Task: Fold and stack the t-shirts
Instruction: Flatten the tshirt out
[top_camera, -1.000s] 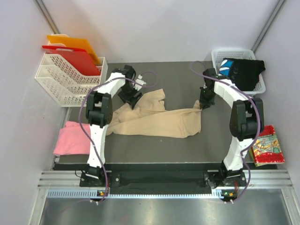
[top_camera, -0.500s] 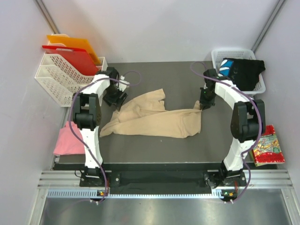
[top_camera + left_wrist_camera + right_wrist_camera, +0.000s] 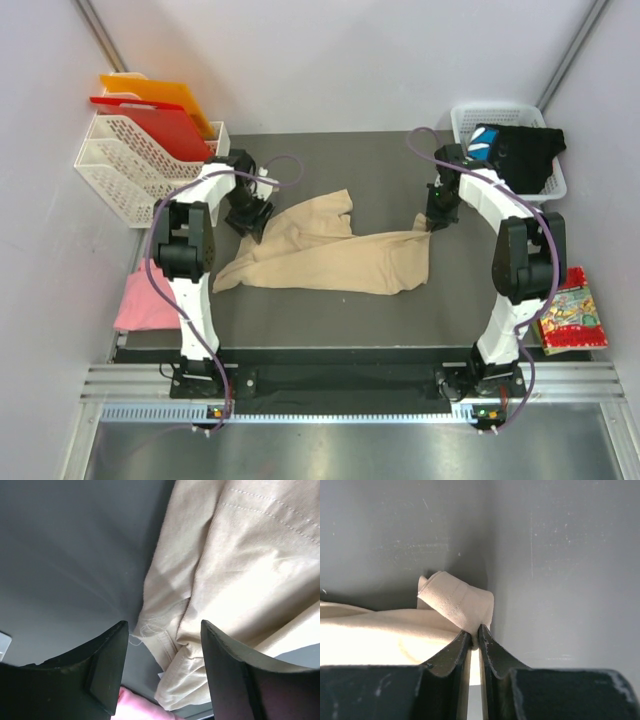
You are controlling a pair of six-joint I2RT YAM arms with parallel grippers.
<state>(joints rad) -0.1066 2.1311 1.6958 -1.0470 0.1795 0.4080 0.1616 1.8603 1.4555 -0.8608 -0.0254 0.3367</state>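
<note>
Top external view: shows the beige t-shirt (image 3: 320,250) lying crumpled and stretched across the middle of the dark bench (image 3: 340,160), its broad end toward the left arm and a narrow corner running out to the right. Puts the right gripper (image 3: 437,220) at that right corner and the left gripper (image 3: 250,222) just at the shirt's upper left edge. Places the pink t-shirt (image 3: 148,295) at the bench's near left edge, well apart from both grippers. Places the black t-shirt (image 3: 522,152) with blue-and-white print in the white basket (image 3: 556,186) at the far right corner.

Left wrist view: shows the fingers (image 3: 107,665) spread wide, holding nothing. Frames a frayed hem corner of the beige cloth between the two tips, with most of the shirt spreading away past one finger and bare bench past the other. Cannot tell whether the tips touch the cloth. Catches a sliver of pink low between the fingers.

Right wrist view: shows the fingers (image 3: 447,657) pressed together on a folded bit of beige hem, with cloth pinched in the thin gap between them. Shows a small flap standing up just beyond the tips and the rest of the shirt trailing off to one side over the bench.
</note>
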